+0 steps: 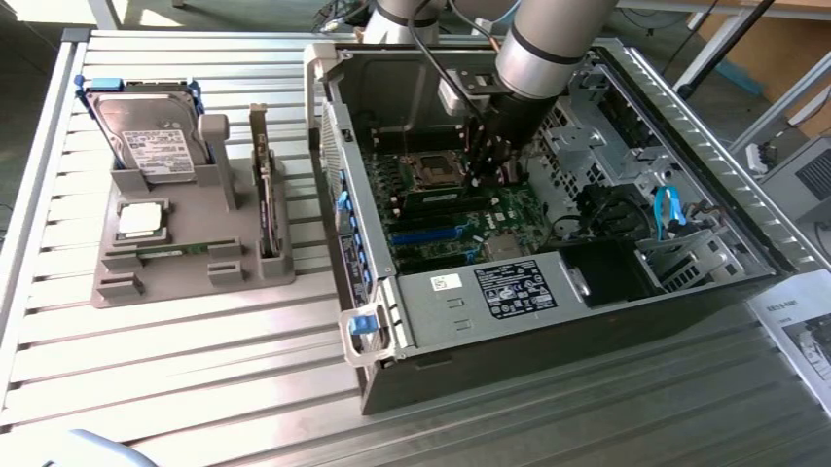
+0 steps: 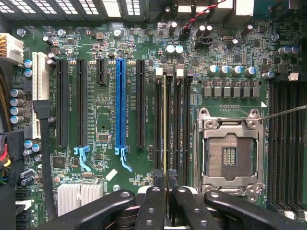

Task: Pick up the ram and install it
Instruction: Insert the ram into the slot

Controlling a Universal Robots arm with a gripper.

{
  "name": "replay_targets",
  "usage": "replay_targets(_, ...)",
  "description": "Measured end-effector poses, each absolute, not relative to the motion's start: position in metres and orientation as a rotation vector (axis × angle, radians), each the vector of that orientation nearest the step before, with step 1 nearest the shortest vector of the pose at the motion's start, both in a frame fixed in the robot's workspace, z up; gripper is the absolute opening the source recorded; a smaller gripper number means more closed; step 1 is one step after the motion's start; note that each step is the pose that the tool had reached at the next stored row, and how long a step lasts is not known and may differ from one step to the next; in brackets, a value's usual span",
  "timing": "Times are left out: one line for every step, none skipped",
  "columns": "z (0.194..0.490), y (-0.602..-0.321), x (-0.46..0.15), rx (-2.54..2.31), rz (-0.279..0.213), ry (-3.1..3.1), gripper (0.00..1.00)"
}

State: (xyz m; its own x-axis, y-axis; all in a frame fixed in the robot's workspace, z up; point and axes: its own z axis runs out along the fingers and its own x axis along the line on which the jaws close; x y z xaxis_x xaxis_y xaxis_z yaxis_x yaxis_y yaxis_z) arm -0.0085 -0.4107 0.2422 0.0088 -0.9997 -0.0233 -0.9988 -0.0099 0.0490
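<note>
You get the ram (image 2: 165,120) edge-on — a thin line, its faces and chips unseen. The gripper (image 2: 165,176) fingers (image 2: 154,191) cover its near end; the linkages run off the picture's edge. Seated fully or not: can't tell. In the exterior view the arm (image 1: 539,58) is cut off above — fingertips visible inside the case (image 1: 546,370).

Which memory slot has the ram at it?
The second memory slot from the blue expansion slot; the gripper holds the ram edge-on along it, others bare.
</note>
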Motion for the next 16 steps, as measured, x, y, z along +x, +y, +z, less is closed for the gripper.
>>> replay_targets(0.2421,-0.4107,-0.0086,2.218,-0.080,-2.197,0.13)
replay_targets(0.2422,-0.4107,-0.0091,2.218,-0.079,-2.198,0.13)
replay_targets(0.2421,-0.4107,-0.0097,2.218,-0.079,-2.198,0.13)
replay_targets(0.2421,-0.4107,-0.0101,2.219,-0.078,-2.198,0.13)
replay_targets(0.2421,-0.4107,-0.0103,2.219,-0.078,-2.198,0.13)
replay_targets(0.2421,-0.4107,-0.0103,2.219,-0.078,-2.198,0.13)
replay_targets(0.2422,-0.4107,-0.0103,2.221,-0.079,-2.199,0.13)
replay_targets(0.2422,-0.4107,-0.0103,2.221,-0.079,-2.199,0.13)
replay_targets(0.2421,-0.4107,-0.0103,2.221,-0.079,-2.200,0.13)
replay_targets(0.2422,-0.4108,-0.0103,2.222,-0.079,-2.200,0.13)
replay_targets(0.2422,-0.4108,-0.0103,2.224,-0.080,-2.202,0.13)
replay_targets(0.2421,-0.4107,-0.0103,2.225,-0.081,-2.203,0.13)
replay_targets(0.2420,-0.4107,-0.0103,2.226,-0.081,-2.204,0.13)
replay_targets(0.2420,-0.4107,-0.0103,2.226,-0.081,-2.204,0.13)
replay_targets(0.2420,-0.4109,-0.0104,2.226,-0.082,-2.204,0.13)
replay_targets(0.2420,-0.4109,-0.0103,2.226,-0.082,-2.204,0.13)
